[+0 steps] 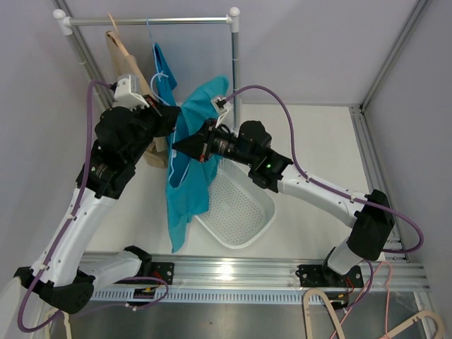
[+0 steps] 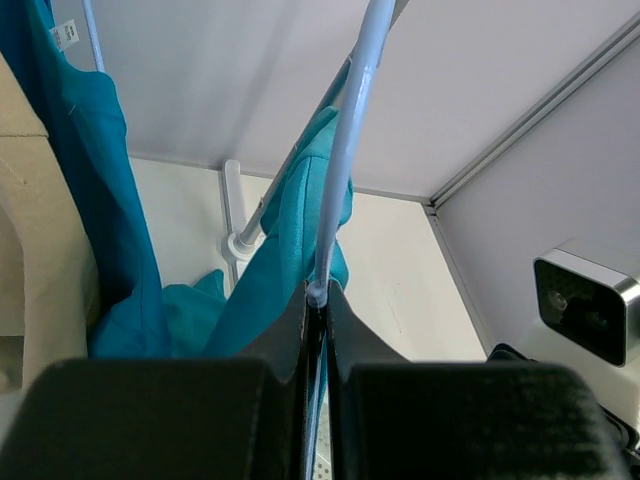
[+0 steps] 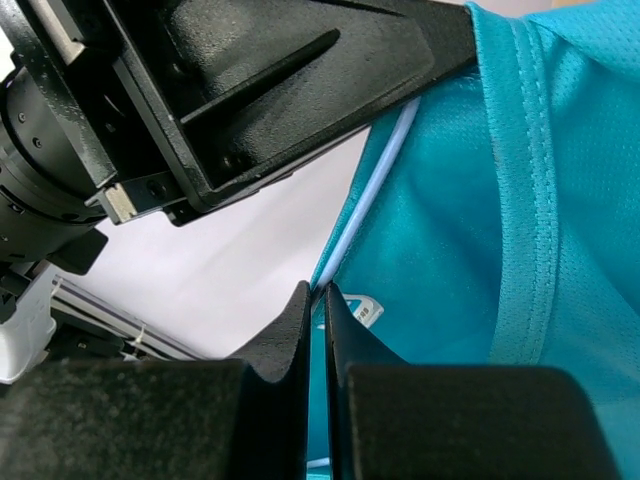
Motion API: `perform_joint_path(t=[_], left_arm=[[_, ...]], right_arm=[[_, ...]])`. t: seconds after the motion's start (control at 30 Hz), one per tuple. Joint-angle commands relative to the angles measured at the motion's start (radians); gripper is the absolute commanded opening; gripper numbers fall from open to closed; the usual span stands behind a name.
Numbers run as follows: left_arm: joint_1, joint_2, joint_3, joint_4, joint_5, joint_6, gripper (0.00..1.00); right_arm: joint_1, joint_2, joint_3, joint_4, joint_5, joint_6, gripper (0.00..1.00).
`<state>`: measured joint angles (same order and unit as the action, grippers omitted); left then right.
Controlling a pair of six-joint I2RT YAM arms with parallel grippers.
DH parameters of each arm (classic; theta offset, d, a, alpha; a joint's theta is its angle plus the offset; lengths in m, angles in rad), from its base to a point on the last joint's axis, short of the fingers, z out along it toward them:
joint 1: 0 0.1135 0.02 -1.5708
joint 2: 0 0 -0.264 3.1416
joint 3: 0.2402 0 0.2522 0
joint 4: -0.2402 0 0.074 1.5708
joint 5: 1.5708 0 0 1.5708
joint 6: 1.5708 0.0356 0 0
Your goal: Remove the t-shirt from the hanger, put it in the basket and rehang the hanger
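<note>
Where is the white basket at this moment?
Top view, middle of the table: the white mesh basket lies just right of the hanging teal t-shirt, partly beneath the right arm.

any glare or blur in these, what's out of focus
Top external: even light, with a glare patch on the metal rail. Left wrist: its own jaws are a dark blur, the hanger is fairly sharp. Right wrist: the jaws are soft, the t-shirt mesh is crisp.

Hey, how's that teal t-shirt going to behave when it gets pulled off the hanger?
Probably floppy: the t-shirt hangs in limp folds. Likely light, since its mesh weave looks thin. It may snag on the hanger, bunched around the wire.
</note>
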<state>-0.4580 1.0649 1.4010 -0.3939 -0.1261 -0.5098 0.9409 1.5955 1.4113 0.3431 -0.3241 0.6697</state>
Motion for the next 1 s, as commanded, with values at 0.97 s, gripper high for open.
perform_joint_path(t=[0.97], left_arm=[[-0.051, -0.005, -0.023, 0.04, -0.023, -0.047, 0.01]], right_arm=[[0.009, 0.061, 0.078, 0.135, -0.086, 0.033, 0.01]])
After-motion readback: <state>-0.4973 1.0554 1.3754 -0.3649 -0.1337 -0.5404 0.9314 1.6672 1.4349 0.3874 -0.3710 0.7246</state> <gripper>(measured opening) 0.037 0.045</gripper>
